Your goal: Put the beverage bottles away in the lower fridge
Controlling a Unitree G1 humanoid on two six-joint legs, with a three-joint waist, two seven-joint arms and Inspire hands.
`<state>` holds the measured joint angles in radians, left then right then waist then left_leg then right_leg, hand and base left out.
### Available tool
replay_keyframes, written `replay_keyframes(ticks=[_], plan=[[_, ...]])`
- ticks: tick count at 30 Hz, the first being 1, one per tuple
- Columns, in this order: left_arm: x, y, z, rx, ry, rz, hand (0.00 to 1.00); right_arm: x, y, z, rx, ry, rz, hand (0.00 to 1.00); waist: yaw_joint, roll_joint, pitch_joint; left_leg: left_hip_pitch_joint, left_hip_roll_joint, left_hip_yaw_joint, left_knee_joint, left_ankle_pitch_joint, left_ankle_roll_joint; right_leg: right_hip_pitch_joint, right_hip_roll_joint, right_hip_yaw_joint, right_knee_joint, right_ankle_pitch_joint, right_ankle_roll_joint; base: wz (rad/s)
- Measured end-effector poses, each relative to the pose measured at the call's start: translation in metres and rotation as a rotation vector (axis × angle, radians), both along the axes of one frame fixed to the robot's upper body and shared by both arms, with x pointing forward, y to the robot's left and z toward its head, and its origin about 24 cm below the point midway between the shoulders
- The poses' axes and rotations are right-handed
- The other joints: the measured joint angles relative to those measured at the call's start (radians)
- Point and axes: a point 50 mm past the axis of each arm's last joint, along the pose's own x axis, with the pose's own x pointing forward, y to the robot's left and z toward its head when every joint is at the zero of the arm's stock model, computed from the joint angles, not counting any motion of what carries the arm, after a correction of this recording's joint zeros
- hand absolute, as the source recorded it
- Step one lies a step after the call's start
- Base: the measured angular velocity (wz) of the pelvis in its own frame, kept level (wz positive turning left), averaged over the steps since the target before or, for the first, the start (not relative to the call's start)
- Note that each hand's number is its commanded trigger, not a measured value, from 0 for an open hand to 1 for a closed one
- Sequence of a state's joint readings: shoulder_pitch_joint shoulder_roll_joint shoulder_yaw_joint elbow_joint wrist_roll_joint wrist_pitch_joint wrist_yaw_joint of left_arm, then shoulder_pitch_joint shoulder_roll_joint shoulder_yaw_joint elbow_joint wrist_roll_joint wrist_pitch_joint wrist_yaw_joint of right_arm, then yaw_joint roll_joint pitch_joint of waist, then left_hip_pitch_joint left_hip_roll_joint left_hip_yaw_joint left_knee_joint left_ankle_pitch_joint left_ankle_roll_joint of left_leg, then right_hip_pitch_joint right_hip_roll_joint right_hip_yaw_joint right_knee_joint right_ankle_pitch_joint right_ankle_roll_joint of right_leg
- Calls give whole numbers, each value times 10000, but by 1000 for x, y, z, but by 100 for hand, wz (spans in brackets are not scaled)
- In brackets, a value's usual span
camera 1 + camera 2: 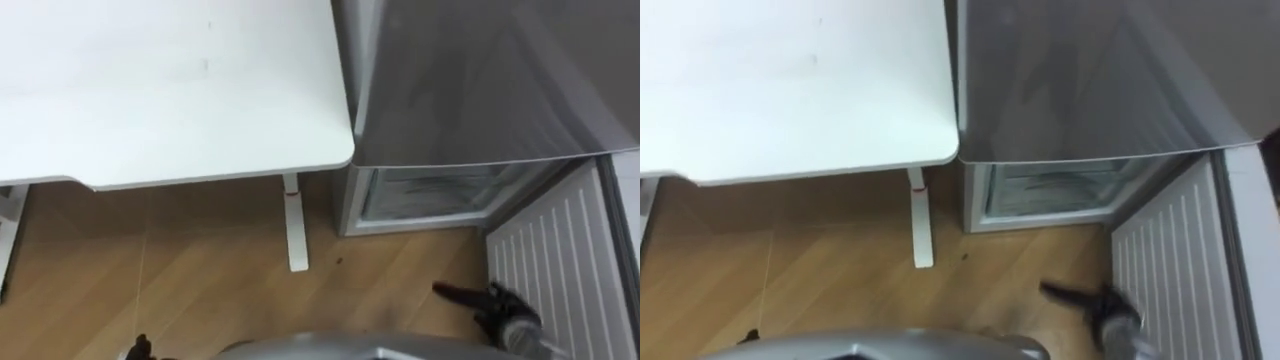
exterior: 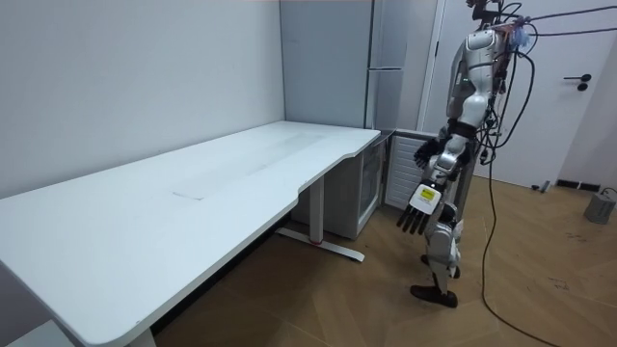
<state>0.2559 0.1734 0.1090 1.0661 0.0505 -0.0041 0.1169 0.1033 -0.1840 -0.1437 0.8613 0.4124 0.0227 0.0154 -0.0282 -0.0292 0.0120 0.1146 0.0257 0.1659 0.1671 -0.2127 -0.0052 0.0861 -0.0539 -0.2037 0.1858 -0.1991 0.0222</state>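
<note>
Standing just in front of the fridge [image 1: 480, 80], the robot faces the open lower compartment [image 1: 430, 195] at the foot of the fridge's grey front. Pale shelf edges show inside the compartment, but what rests on them is too dim to make out. The compartment's door [image 1: 560, 260] stands open to the fridge's right, turning its white ribbed inner face toward the robot. The picture's border cuts off the door's outer edge.

The right hand [image 1: 495, 303] is held low before the fridge, just beside the door's inner face and above the wooden floor [image 1: 200, 270]. Its dark fingers are spread and loosely straight, one reaching toward the compartment, and it holds nothing. Its wrist runs out past the bottom edge of the eye view.

The left hand [image 2: 420, 200] is clearest in the room view, where it hangs at the robot's side, farther from the fridge than the right. Its fingers are straight and point down, and it is empty. In the eye view a dark tip of it pokes up at the bottom edge, well to the fridge's left, too little to read.

A white table [image 1: 170, 90] lies along the fridge's left side. Its rounded corner meets the grey front, but whether the two touch cannot be told. The table's white leg [image 1: 294, 225] stands on the floor just left of the compartment.
</note>
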Motion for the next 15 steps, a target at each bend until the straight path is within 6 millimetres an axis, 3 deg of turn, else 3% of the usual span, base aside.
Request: replay_keyframes(ticks=[3, 5, 6, 8, 10, 15], plan=[[3, 5, 2, 222, -91, -204, 0, 50, -12, 50, -1542, -2573, 591, 0, -221, -133, -8, -21, 13, 187, -78, 1, 1, -188, 39, 209, 62, 9, -2, -18], [5, 10, 5, 425, -239, -174, 0, 66, -24, 87, -2869, -4192, 590, 0, -323, -274, -91, -19, 31, 275, -73, -1, -1, -180, 64, 279, 35, 48, -6, -15], [5, 11, 5, 460, -238, -132, 0, 67, -27, 92, -3221, -4357, 544, 0, -338, -273, -98, -17, 35, 290, -73, -1, -2, -175, 68, 298, 40, 51, -9, -7], [4, 13, 6, 613, -232, -238, 0, 66, -39, 106, -4262, -4511, 397, 0, -342, -546, -130, -39, 61, 392, -50, -12, -21, -217, 83, 394, 74, 63, -21, -12], [1, 14, 7, 664, -215, -255, 0, 62, -49, 111, -4688, -4455, 29, 0, -386, -640, -174, -91, 106, 453, -27, -39, -51, -248, 124, 515, 80, 123, -41, -14], [-3, 21, 10, 863, -265, 268, 0, 50, -77, 121, -5343, -4441, -1639, 0, -589, -563, -181, -149, 142, 486, -44, -39, -51, -275, 165, 643, -7, 201, -60, -5]])
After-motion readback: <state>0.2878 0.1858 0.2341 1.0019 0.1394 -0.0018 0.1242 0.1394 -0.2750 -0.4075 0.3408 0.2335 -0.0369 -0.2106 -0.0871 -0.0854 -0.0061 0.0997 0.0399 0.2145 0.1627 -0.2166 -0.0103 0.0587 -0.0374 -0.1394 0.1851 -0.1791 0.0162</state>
